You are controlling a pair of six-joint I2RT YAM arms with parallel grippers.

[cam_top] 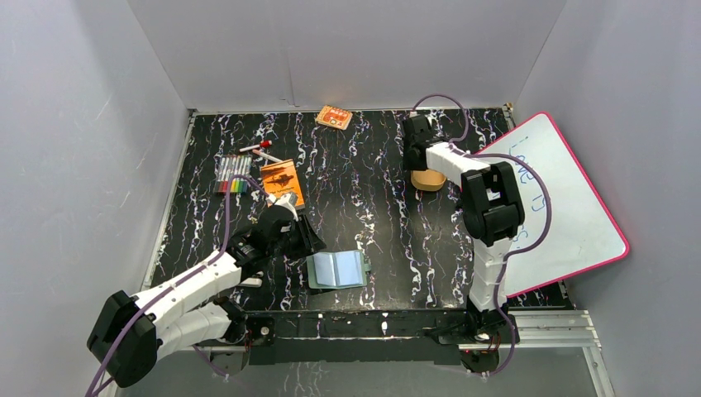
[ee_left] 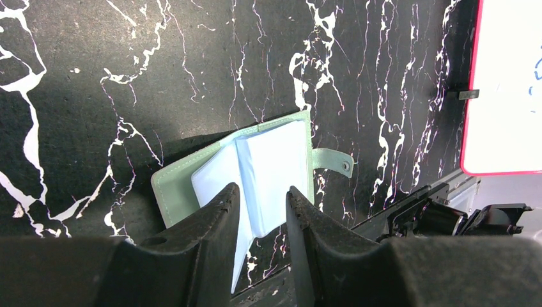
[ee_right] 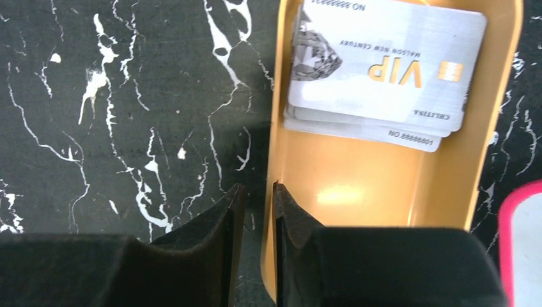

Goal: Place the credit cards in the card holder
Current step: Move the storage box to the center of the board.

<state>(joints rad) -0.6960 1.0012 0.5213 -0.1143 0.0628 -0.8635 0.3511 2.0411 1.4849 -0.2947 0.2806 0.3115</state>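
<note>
In the tan tray [ee_right: 358,192], upper right of the right wrist view, lie the stacked credit cards [ee_right: 383,70], "VIP" uppermost, unseen from the top view. The right gripper [ee_right: 254,192] sits at the tray's left rim, jaws a slit apart; whether it pinches, I cannot tell. The left gripper [ee_left: 261,192] hangs released above the card holder [ee_left: 172,185], which is spread open.

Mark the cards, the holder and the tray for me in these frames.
cards [ee_right: 383,57]: right wrist view, on the face of the top card in the stack.
holder [ee_left: 170,192]: left wrist view, on its green cover, beside the blue sleeves.
tray [ee_right: 371,192]: right wrist view, on its bare floor below the cards.
</note>
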